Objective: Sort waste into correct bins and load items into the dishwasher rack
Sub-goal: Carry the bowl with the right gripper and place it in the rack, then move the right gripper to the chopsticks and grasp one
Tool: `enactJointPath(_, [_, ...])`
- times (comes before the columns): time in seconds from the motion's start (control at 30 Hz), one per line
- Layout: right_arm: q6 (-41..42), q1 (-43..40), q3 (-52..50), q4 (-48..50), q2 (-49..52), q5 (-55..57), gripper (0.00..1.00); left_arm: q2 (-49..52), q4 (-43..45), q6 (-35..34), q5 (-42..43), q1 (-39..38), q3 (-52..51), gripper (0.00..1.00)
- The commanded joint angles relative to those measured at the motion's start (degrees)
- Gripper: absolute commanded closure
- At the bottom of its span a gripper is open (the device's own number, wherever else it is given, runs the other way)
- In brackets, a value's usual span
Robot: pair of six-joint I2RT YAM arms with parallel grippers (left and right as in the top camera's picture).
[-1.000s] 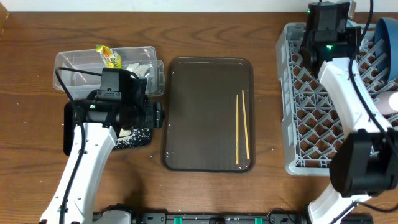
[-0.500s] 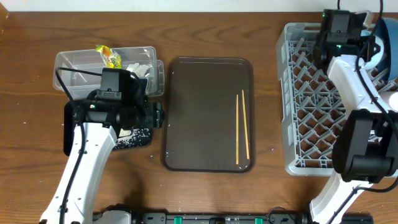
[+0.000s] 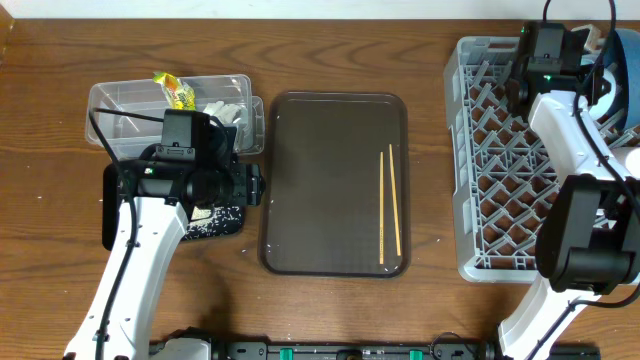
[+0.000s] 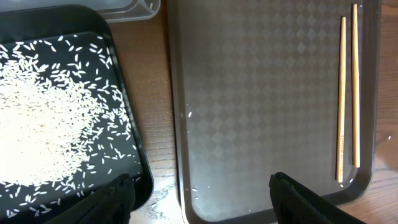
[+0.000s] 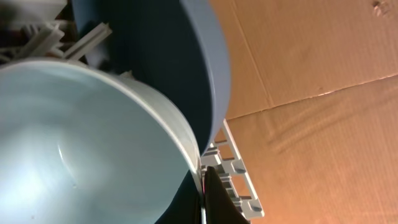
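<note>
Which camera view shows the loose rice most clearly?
The left wrist view: the rice lies spread over the black tray, single grains visible. The overhead view shows only a white patch, mostly hidden by the left arm. The right wrist view shows none.

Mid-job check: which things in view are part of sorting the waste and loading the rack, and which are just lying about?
Job: snack wrapper, tissue, rice, clear tub, black tray, chopsticks, blue plate, light-blue bowl, rack.

Lying about: brown serving tray under the chopsticks, cardboard beyond the rack.
</note>
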Motion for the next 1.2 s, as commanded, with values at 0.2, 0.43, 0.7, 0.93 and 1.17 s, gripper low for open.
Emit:
enactJointPath(0.2, [4.33,3.78,-2.89,-2.97,1.36,-1.05,0.99,-0.26,-0.26,-0.15,0.09,0.28,0.11,0.28])
enactJointPath(0.43, [12.87,5.40,-2.89,-14.69,1.36,-8.66,0.91,-0.26,-0.24,-0.15,0.09,0.28,0.11,0.28])
enactJointPath(0.7, [18.84,5.44,-2.73,-21.84,-0.35,-13.27,0.69,-0.26,-0.20,-0.15,0.09,0.28,0.11,0.27])
enactJointPath(0.93, [15.91,6.58,-1.75,-20.76,-9.57,-20.37,0.27,-0.26,-0.17,-0.15,0.09,0.28,0.11,0.27])
enactJointPath(1.17, [12.85,9.99,-1.64,-19.65,-18.27,-61.27,0.31,-0.26,-0.17,-0.15,0.07,0.28,0.11,0.27])
